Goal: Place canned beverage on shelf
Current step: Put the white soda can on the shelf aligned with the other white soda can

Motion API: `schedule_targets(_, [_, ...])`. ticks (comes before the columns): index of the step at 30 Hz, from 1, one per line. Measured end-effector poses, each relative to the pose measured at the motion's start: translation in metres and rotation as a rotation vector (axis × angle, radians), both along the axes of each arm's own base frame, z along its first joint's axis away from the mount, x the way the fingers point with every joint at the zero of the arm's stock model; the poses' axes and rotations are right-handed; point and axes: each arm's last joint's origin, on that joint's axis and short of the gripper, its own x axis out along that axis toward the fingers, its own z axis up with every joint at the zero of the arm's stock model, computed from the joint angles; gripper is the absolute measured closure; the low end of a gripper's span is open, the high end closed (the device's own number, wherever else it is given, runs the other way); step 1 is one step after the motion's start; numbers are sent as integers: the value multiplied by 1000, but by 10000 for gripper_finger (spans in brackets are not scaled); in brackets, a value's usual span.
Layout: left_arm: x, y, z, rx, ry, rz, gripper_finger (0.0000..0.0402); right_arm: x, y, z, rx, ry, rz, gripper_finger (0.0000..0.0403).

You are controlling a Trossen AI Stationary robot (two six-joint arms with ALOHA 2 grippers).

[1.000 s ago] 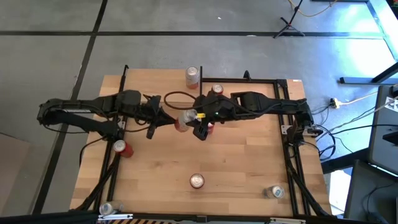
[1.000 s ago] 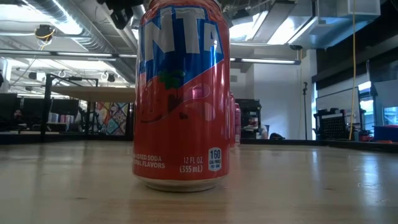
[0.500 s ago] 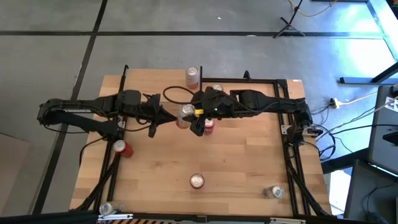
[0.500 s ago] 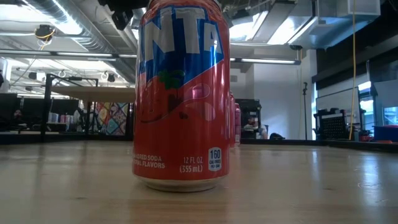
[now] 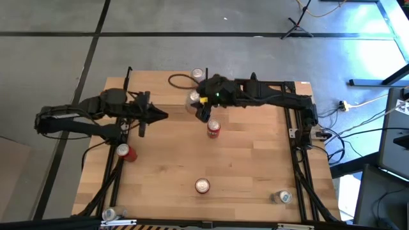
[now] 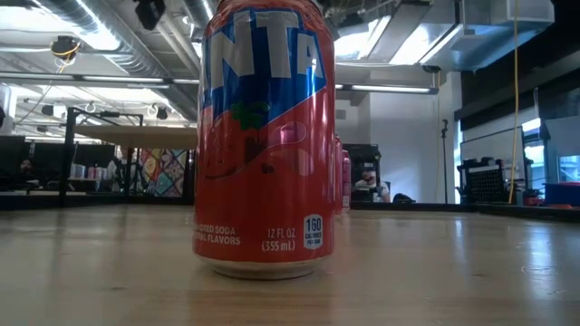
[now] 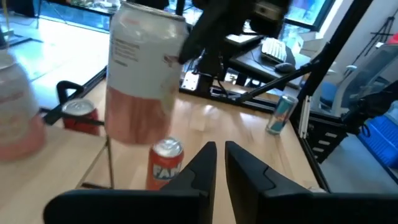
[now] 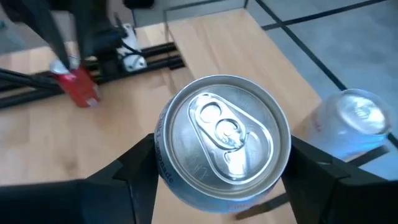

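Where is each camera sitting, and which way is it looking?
High: above, straight down on the table; both arms show.
Low: at tabletop height, facing a red can; no pincer shows.
Left wrist: on the left arm, past its shut left pincer.
Right wrist: on the right arm, down onto the held can.
Both wrist views share that can.

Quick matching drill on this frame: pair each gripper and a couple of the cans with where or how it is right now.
1. left gripper
2. right gripper
3. pale can
4. red Fanta can

a. gripped, lifted near the table's far edge
b. shut and empty
c. standing closest to the low camera
d. fingers on either side of a can

Pairs: 1-b, 2-d, 3-a, 4-c
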Motion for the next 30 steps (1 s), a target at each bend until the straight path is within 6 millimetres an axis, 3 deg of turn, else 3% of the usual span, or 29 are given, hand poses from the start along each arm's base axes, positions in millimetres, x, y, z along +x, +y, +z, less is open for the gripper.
schedule_targets(7, [-15, 1, 0, 13, 20, 66, 372, -1, -42, -4, -43, 32, 14, 152])
schedule_targets(15, [-17, 2, 0, 23, 16, 105, 372, 20, -76, -39, -26, 112, 19, 152])
schedule_targets(21, [-17, 2, 1, 25, 9, 111, 372, 29, -87, -60, -35, 180, 29, 152])
schedule_targets(30, [-17, 2, 1, 25, 7, 110, 372, 28, -92, -64, -35, 207, 39, 145])
